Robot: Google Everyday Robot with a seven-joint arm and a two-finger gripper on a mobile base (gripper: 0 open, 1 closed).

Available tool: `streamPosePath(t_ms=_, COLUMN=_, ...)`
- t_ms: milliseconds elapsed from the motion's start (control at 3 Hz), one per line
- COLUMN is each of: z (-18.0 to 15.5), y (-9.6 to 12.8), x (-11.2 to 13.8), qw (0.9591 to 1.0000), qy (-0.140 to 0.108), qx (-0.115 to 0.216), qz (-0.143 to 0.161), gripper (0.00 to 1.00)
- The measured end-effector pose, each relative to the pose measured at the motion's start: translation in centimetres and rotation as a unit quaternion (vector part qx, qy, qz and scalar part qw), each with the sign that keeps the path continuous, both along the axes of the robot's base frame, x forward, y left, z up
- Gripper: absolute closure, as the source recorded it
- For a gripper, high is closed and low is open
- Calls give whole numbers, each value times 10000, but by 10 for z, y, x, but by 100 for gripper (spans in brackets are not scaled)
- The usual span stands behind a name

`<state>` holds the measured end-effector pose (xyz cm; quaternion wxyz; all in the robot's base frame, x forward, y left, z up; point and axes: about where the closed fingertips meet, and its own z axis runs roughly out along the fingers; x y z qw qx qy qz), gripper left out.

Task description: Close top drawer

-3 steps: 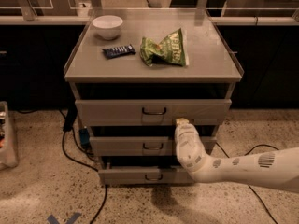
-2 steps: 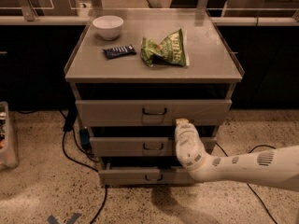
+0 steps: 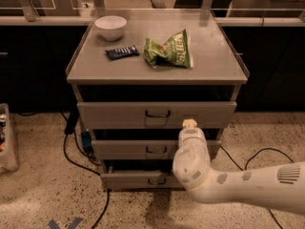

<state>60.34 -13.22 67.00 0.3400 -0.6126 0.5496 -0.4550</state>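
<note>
The top drawer (image 3: 114, 114) is a wide grey front panel with a small dark wire handle (image 3: 157, 113) at its centre. It stands a little way out of the grey cabinet (image 3: 214, 70), with a dark gap above it. My gripper (image 3: 189, 124) comes in from the lower right on a white arm (image 3: 238, 182). Its tip is at the lower edge of the top drawer's front, to the right of the handle. The wrist hides whether the tip touches the panel.
Two narrower grey drawers (image 3: 119, 149) (image 3: 128, 179) below also stand out. A white bowl (image 3: 110, 26), a dark snack bar (image 3: 122, 52) and a green chip bag (image 3: 169, 50) lie on the cabinet top. Cables (image 3: 71, 151) run on the floor; a bin (image 3: 7, 137) stands at left.
</note>
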Motion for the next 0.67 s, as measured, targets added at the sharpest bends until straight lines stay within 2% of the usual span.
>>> streamPosePath(t_ms=333, z=70, y=-13, x=-79, qw=9966, qy=-302, qx=271, qz=-713, gripper=100)
streamPosePath(t_ms=667, z=132, y=-27, x=-128, qw=9872, qy=-731, qx=422, qz=-1353, gripper=100)
